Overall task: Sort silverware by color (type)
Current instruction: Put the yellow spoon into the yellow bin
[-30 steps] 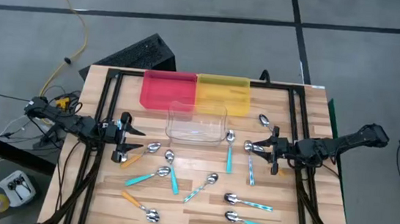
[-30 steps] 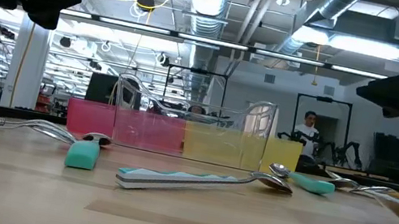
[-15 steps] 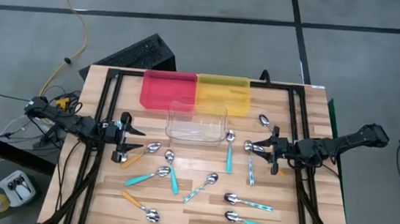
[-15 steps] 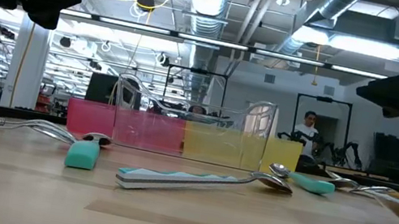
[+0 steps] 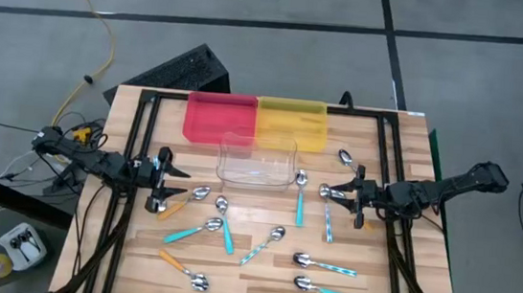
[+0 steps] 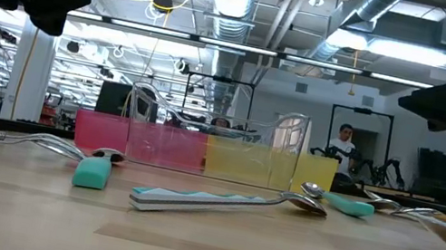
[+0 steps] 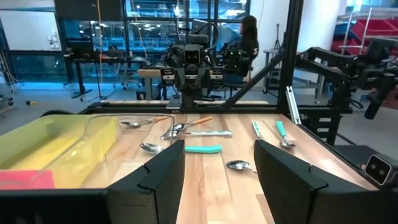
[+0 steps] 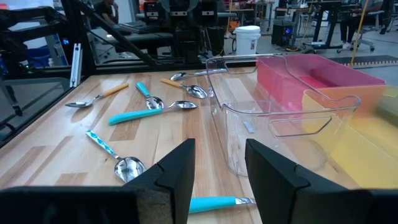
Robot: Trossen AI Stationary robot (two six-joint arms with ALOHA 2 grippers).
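So both hands are just parked above the table (image 5: 403, 276) with nothing in them. The left hand (image 5: 173, 183) hangs over its side of the table, fingers (image 7: 163, 177) spread apart with bare wood showing between them. The right hand (image 5: 326, 192) faces it from the far side, fingers (image 8: 177, 169) also parted and holding nothing.

The silverware is scattered all over the wood between and in front of the two hands. Just beside the left hand's tips sits an orange-handled spoon (image 5: 187, 203). A bit farther out lie a teal spoon (image 5: 192, 229), another teal one (image 5: 224, 225) and a pale blue patterned one (image 5: 265, 244). Right by the right hand there's a teal spoon (image 5: 300, 196) and a pale blue one (image 5: 327, 220), with an orange spoon (image 5: 349, 162) off to its side. Two more, one pale blue (image 5: 323, 264) and one teal (image 5: 325, 289), lie near the table's front edge, plus an orange one (image 5: 183, 270).

The clear tray (image 5: 256, 160) stands between the two hands, and behind it the red tray (image 5: 219, 118) and yellow tray (image 5: 292, 122) sit side by side, touching.
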